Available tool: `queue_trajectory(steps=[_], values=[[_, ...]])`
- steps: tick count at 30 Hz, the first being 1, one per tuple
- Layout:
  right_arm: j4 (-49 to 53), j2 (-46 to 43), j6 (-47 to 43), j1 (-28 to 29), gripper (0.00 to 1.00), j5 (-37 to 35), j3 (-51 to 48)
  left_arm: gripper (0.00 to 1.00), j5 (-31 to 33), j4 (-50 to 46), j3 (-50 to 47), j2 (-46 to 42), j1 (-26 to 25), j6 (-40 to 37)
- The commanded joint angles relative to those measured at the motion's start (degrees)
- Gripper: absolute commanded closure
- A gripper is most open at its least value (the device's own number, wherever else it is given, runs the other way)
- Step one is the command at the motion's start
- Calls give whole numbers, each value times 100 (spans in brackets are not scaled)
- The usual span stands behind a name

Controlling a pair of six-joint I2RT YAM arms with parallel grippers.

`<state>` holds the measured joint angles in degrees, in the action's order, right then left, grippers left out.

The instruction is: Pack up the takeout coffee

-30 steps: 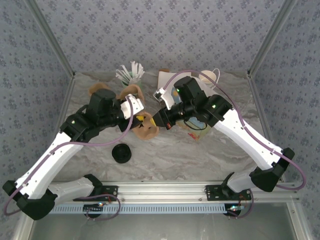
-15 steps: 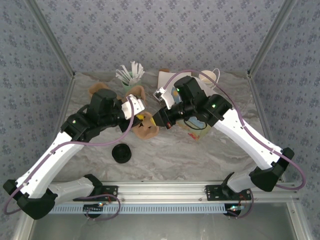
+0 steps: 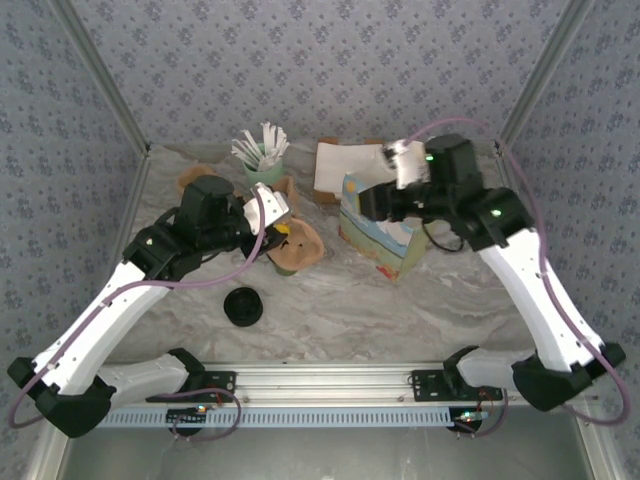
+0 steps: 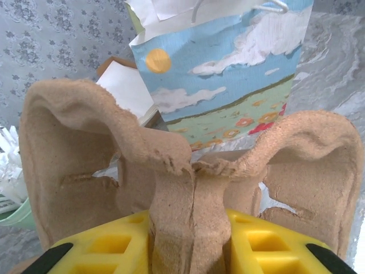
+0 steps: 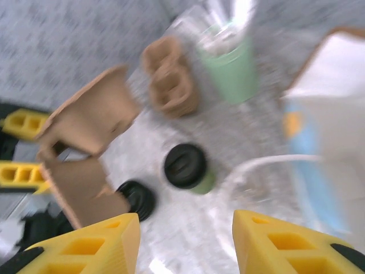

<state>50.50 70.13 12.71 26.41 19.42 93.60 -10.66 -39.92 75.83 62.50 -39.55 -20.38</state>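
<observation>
Two yellow fingers of the left gripper (image 4: 191,234) are pinched shut on the middle ridge of a brown pulp cup carrier (image 4: 74,148). Just in front of that arm a loose black lid (image 3: 243,306) lies flat on the counter (image 3: 330,300). The takeout coffee (image 5: 185,166) stands upright on the counter with its lid on, below the front edge of the carrier, outside the sky-printed paper bag (image 3: 378,238). Above the bag, the right gripper (image 5: 185,222) is spread wide, holding nothing.
</observation>
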Motion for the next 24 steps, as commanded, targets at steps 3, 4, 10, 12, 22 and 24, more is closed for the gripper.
queue_trajectory(steps=[3, 4, 10, 12, 22, 24], values=[[641, -171, 176, -1288, 46, -1295, 64, 68, -303, 409, 322, 74, -35, 526], [630, -138, 162, -1527, 45, -1300, -24, 69, -304, 437, 361, 103, -28, 605], [22, 318, 172, -2632, 41, -426, -526, 70, -124, 665, 510, 175, -33, 1135], [-230, 519, 39, -2740, 40, -95, -634, 71, -196, 733, 532, 166, -31, 1241], [-669, 1234, -355, -2746, 37, 485, -622, 71, -480, 854, 838, 170, -31, 1696], [-708, 1311, -398, -2725, 38, 596, -595, 72, -528, 856, 902, 196, -34, 1746]])
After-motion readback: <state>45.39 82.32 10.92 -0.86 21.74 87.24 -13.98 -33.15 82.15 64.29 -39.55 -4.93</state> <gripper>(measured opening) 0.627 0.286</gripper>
